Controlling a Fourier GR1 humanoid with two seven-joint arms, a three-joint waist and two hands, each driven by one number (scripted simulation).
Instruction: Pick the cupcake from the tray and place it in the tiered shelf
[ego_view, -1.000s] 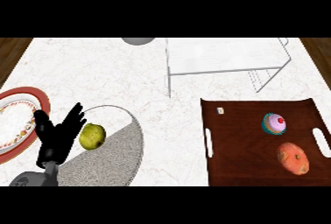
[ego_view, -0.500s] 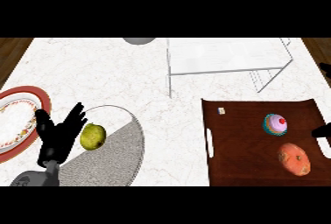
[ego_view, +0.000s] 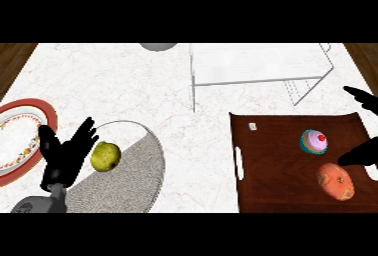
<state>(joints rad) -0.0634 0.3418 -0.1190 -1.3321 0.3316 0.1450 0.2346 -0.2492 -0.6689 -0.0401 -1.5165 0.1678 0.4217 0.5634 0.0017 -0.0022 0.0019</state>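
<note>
**Cupcake on the tray, right hand spread beside it**

The cupcake is seen upright on the brown tray, in its far right part. It is topped with pink icing and a red dot. An orange fruit is laid on the same tray, nearer the view's lower edge, close to the cupcake but apart from it. A small white tag is seen by the tray's far left corner.

The right hand is shown only in part at the view's right edge. One dark digit is held over the tray just right of the cupcake, and another is raised farther off beside the shelf. The two are spread wide apart and nothing is gripped between them.

The shelf, a white wire frame, is set on the white counter beyond the tray.

The left hand is rested at the lower left, with fingers straight, spread and pointing up. Just beside it a green fruit is seen on a grey plate. A red-rimmed plate is cut off by the left edge.
</note>
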